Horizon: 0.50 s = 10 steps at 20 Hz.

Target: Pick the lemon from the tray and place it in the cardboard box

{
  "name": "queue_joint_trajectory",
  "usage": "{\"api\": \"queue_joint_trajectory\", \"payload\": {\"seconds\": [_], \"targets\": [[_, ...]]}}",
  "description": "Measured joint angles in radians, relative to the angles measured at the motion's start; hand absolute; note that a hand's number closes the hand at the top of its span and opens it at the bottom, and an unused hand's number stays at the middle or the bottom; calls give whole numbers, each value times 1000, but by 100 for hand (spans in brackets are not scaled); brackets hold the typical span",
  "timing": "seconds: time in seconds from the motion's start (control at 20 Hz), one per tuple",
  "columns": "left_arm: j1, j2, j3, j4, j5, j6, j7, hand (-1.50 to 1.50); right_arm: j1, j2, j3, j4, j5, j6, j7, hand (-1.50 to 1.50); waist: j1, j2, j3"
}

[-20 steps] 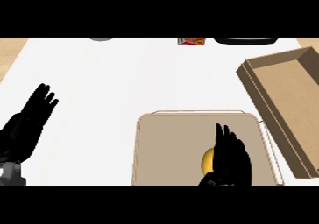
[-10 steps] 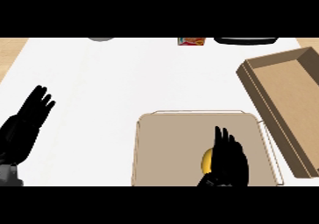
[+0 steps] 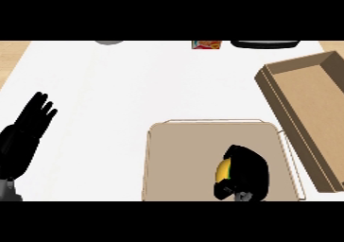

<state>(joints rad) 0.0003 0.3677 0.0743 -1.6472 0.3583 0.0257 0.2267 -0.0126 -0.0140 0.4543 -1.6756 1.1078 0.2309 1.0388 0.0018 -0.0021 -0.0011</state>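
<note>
The right hand (image 3: 246, 172) curls over the lemon (image 3: 223, 170) on the tray (image 3: 189, 156); the lemon is probably light, hard and smooth, so best held around its middle; the left hand (image 3: 22, 137) rests open, far left of the tray.

The tray (image 3: 195, 156) sits on the bench (image 3: 133, 85) in the lower centre of the frame. The lemon (image 3: 223, 171) lies in the tray's lower middle part, with the right hand (image 3: 246, 172) over it and touching its right side. The cardboard box (image 3: 311, 113) lies at the right edge, just beside the tray's right rim, running from upper right to lower right. The left hand (image 3: 25, 134) shows at the lower left, well apart from the tray. 3 small things, cut off by the frame, sit along the top edge.
</note>
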Motion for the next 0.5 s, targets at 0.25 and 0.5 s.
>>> {"api": "queue_joint_trajectory", "payload": {"seconds": [0.25,0.5], "targets": [[-6,-25,13,-1,-23,-15,8,0,-6,1,-9,-6,22,4,-16,150,-1,1,1],[-24,-38,21,31,-35,-34,-8,0,-212,-20,-163,161,-70,57,-134,150,7,6,1]]}}
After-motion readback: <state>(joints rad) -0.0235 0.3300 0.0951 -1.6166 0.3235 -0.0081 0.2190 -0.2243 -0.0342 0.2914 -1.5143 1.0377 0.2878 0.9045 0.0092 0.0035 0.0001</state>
